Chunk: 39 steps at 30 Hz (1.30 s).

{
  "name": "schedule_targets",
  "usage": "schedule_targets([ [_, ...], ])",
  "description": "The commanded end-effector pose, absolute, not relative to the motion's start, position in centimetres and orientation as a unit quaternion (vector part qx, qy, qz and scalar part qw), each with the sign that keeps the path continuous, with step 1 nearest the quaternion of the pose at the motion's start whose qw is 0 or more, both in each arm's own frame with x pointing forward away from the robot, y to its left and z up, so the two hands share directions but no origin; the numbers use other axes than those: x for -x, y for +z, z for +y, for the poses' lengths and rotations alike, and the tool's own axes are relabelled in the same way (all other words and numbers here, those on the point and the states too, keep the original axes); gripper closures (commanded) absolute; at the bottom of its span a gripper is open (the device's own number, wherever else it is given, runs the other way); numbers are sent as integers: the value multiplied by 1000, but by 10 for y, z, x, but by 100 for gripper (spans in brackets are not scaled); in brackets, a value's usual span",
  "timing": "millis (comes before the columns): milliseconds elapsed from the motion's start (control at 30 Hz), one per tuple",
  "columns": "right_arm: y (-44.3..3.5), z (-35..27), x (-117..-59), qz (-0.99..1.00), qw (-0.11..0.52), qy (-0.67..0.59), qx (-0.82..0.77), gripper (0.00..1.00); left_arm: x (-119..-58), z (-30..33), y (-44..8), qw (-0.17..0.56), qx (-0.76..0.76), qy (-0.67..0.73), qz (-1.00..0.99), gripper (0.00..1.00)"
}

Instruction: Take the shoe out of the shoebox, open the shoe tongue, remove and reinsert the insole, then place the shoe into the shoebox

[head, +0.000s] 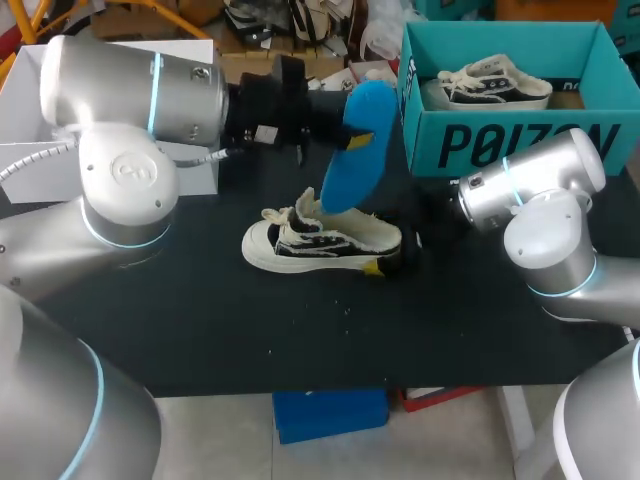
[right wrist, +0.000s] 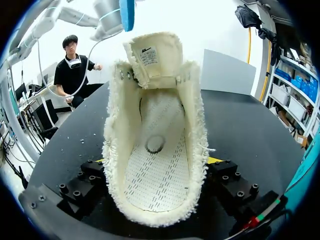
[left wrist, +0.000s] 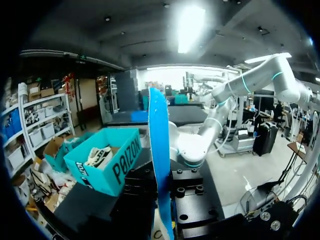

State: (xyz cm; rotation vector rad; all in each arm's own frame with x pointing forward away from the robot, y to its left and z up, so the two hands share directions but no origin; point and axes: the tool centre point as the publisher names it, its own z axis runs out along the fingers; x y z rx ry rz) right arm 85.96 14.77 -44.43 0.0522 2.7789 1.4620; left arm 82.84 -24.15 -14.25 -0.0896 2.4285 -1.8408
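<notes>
Free shoe (head: 330,240) mouth (insole (head: 358,150) overhead)

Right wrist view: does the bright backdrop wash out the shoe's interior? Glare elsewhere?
Right wrist view: backdrop blown white, yet the cream frayed canvas shoe interior reads clearly; left wrist view: ceiling lamp flares above the blue foam insole; head view: even light.

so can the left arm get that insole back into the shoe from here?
Probably yes. The left gripper holds the insole above the shoe, whose opening is empty with the tongue lifted, and the right gripper steadies it.
</notes>
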Motion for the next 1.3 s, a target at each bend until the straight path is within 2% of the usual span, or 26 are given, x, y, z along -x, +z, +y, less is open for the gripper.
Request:
schedule_targets([
  [33, -445, 149, -859, 885, 1, 465, -18, 100, -830, -239, -135, 33, 32, -641, 766, 100],
  [733, -445, 149, -859, 885, 1, 465, -18, 100, -794, -262, -51, -79, 34, -724, 685, 100],
  [1300, -445, 149, -859, 885, 1, 465, -18, 100, -757, -259, -16, -98, 30, -710, 697, 100],
])
